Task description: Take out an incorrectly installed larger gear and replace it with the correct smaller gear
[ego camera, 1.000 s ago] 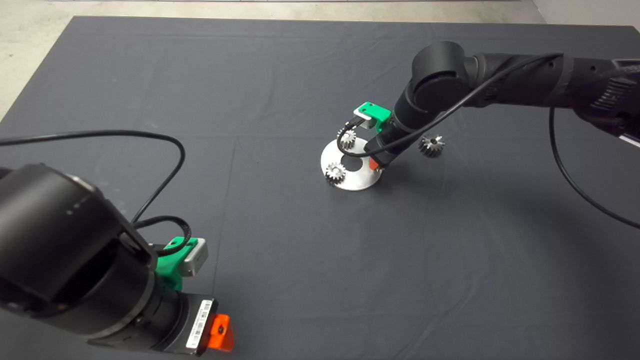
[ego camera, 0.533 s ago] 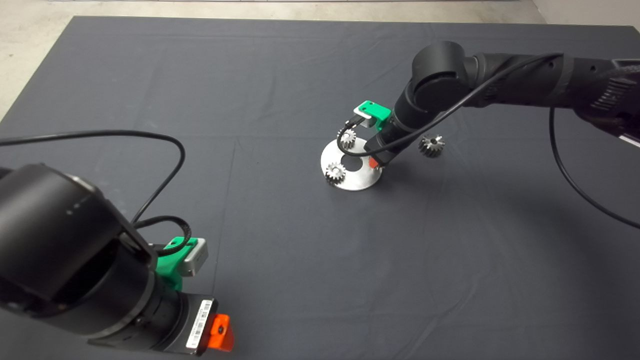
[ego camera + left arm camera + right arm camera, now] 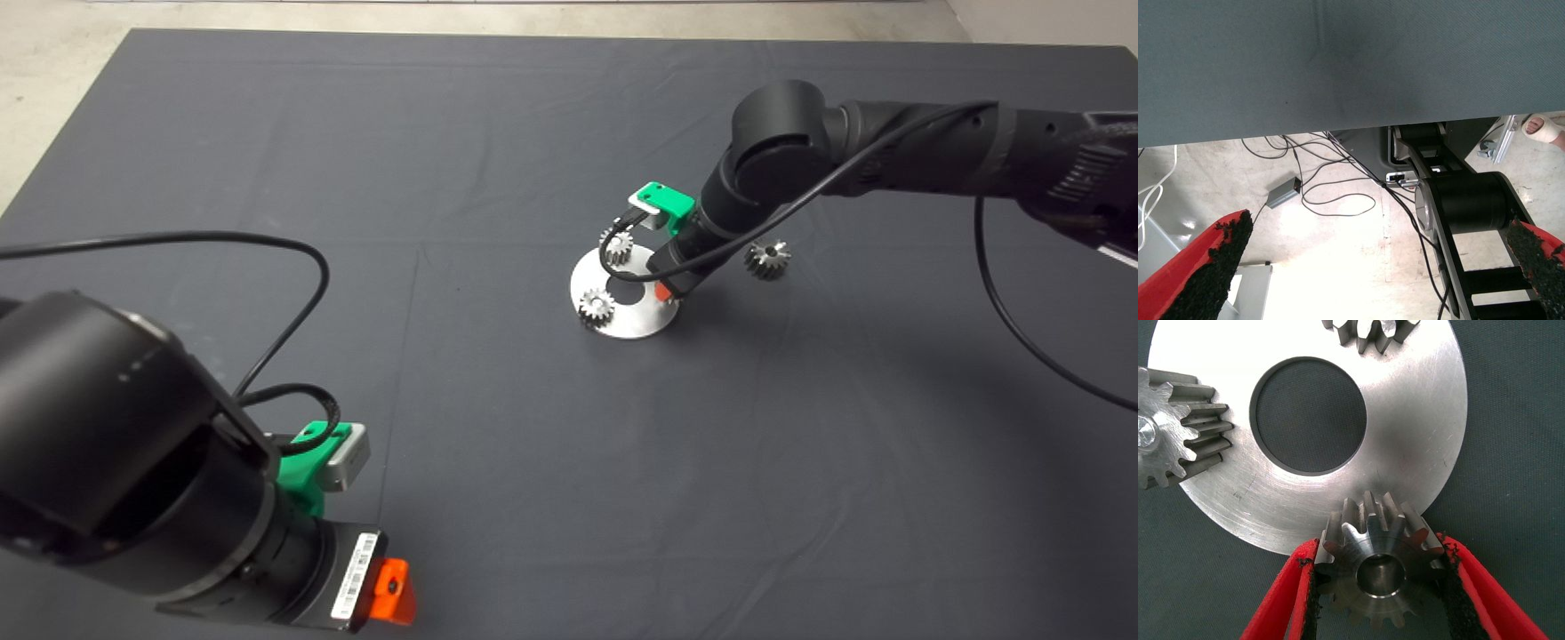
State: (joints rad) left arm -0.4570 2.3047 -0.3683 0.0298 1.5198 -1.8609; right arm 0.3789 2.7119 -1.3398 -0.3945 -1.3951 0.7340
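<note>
**At the disc's rim: my right claw is gripping the smaller gear**

At the edge of the silver disc [image 3: 637, 324], on the side where my right arm is coming in, my right claw [image 3: 1381, 587] is clamping the smaller gear [image 3: 1379, 568]. Both black pads [image 3: 1313, 583] are pressing against its teeth, one on each flank, with the dark centre hole facing up toward my wrist camera. The gear is overlapping the disc's rim, partly over the metal and partly over the dark mat [image 3: 533, 462] covering the table. I cannot tell whether it is resting on the disc or hanging just above it. From above, my arm is hiding the gear, and only a bit of red finger is showing at the disc's edge.

Two pale fine-toothed gears are standing on the disc, away from my claw. One [image 3: 597, 307] is sitting at the rim across the large round hole [image 3: 1308, 415], and the other [image 3: 617, 243] is standing at the disc's far edge, under my wrist.

The larger gear [image 3: 767, 258] is lying on the mat off the disc, well apart from it, on the near side of my right arm. Nothing is touching it.

My left claw [image 3: 1378, 225] is waiting far from the disc, off the near corner of the mat, with its fingers spread wide and nothing between them. Its camera is looking past the mat's edge at cables on the floor.
</note>
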